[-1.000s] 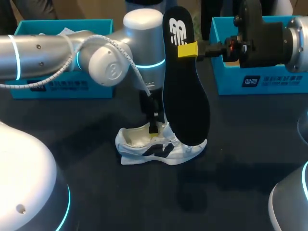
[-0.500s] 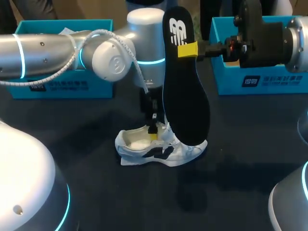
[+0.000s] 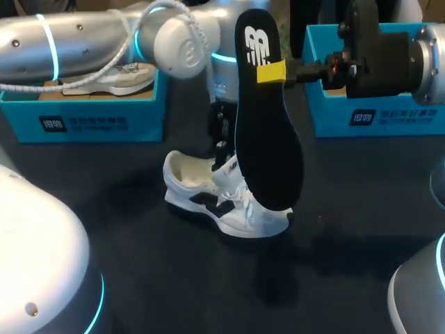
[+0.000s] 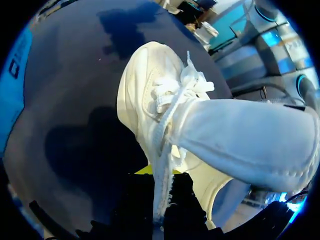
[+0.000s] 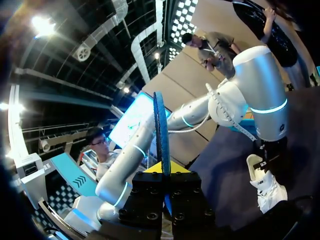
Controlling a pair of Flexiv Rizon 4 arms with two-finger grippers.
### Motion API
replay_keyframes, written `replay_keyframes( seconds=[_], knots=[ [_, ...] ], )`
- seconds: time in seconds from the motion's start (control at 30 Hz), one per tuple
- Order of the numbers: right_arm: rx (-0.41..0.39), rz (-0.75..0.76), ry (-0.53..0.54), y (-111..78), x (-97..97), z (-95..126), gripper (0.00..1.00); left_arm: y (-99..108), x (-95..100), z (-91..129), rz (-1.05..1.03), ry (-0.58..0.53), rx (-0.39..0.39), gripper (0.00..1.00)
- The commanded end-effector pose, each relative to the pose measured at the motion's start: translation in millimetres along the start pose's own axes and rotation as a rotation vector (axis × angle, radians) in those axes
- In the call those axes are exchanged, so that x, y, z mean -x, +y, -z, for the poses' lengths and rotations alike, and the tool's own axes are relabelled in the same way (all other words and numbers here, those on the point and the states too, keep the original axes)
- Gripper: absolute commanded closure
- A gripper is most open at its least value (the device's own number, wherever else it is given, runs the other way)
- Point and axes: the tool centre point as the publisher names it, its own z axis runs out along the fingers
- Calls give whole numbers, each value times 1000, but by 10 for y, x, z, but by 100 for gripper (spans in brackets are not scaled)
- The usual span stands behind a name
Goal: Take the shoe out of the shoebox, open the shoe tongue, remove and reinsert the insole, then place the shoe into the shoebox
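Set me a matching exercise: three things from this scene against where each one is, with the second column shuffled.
1. insole
2. shoe
3. left shoebox

A. holds a second sneaker
B. upright in the right pincer
C. white, gripped by the left pincer

Pairs: 1-B, 2-C, 3-A.

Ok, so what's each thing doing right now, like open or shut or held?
White lace-up sneaker: out of its box, insole removed.
Long black foam insole: held upright above the sneaker.
Left gripper: shut on the sneaker's top.
Right gripper: shut on the insole.
Left blue cardboard shoebox: open, another shoe inside.
Right blue cardboard shoebox: open.
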Motion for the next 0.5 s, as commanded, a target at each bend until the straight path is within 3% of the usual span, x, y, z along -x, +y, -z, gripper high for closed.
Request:
replay_keyframes(
  seconds=[0.03, 0.27, 0.43, 0.5],
  knots=[
    [0, -2, -3, 5, -1, -29, 100, -58, 5, 117, -451, -23, 183, 100],
    [0, -2, -3, 5, -1, -29, 100, -132, 18, 202, -615, -136, 348, 100],
    [0, -2, -3, 5, -1, -29, 100, -172, 36, 237, -644, -192, 407, 100],
    [0, -2, -3, 5, -1, -29, 100, -189, 62, 225, -568, -213, 408, 100]
  ],
)
